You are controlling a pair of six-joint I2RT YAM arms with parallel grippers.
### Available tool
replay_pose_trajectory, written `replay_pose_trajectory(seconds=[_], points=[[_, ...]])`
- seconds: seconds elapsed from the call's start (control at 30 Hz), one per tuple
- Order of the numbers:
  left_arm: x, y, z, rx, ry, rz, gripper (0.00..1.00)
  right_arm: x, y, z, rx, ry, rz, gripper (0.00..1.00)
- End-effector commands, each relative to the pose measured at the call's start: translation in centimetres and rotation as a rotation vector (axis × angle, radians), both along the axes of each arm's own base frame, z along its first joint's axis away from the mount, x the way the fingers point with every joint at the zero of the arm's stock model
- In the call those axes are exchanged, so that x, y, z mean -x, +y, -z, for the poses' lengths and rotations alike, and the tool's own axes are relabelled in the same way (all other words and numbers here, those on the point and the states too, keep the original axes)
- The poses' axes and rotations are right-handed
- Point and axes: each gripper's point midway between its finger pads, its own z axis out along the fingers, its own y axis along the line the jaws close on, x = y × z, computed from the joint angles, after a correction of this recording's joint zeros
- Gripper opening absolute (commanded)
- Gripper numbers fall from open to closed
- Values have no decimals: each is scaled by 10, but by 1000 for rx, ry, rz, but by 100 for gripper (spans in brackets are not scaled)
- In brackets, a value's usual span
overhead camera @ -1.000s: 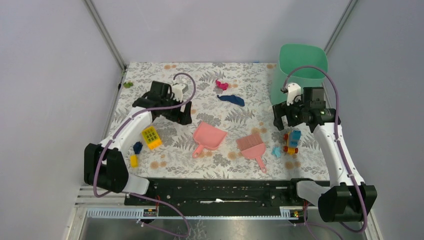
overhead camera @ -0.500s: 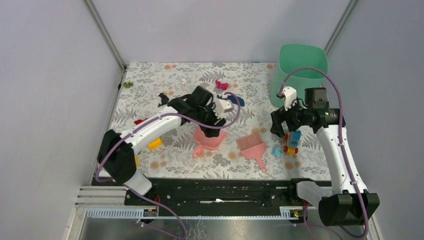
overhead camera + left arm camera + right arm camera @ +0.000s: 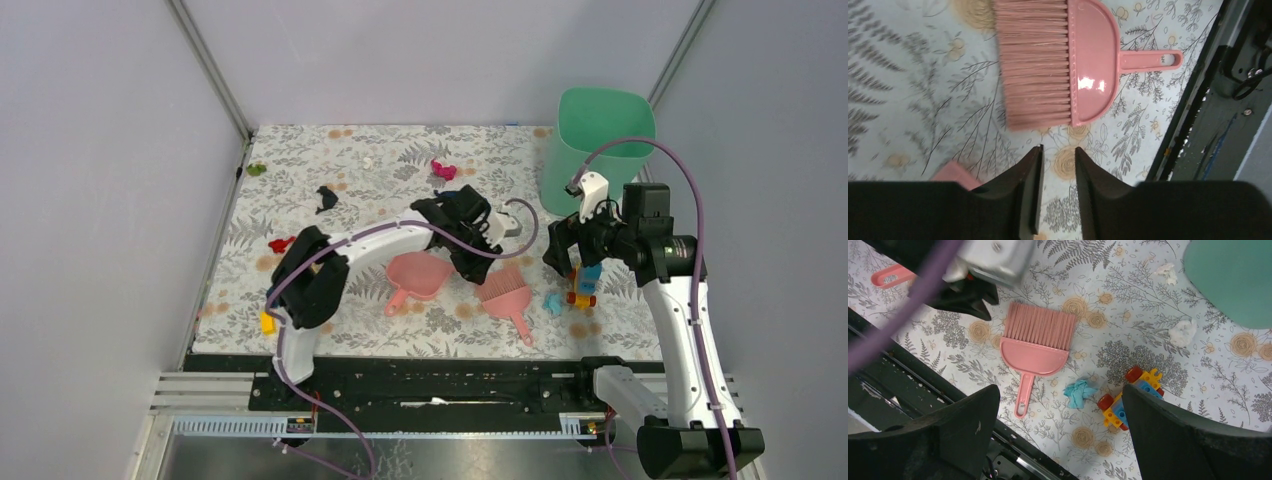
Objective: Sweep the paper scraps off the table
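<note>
So the table (image 3: 300,180), the one with the leafy grey cover, took up the middle of the top view. A green bin (image 3: 600,130) stood at its far right corner.

The left gripper (image 3: 1058,152) had reached across to the middle and hung over the gap between the pink dustpan (image 3: 418,275) and the pink brush (image 3: 1058,65). Its jaws were down to a narrow slit with nothing in them, just tablecloth showing through. The right gripper (image 3: 1060,392) hovered above the right side, jaws spread wide and holding nothing.

The dustpan and brush both lay flat near the front edge, brush handle pointing at the black rail. A little toy-brick vehicle (image 3: 1128,397) sat just right of the brush.

The paper scraps were all on the table, scattered:
- A cyan one (image 3: 1078,392) was right beside the vehicle.
- A magenta one (image 3: 443,170) was at the back.
- A dark one (image 3: 325,197) and a red one (image 3: 281,243) were over on the left.
</note>
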Motion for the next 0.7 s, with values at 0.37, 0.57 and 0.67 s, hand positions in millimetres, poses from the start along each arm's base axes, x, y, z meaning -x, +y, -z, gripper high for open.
replay_pose_trajectory(seconds=[0.37,0.57,0.67], points=[[2,-24,31,-12,81,-44,24,6,1,-1,-15,11,18,100],[2,-14,14,-6,39,-46,0,8,0,6,-2,25,7,100],[-2,-11,11,-8,25,-65,15,8,0,10,5,35,0,100]])
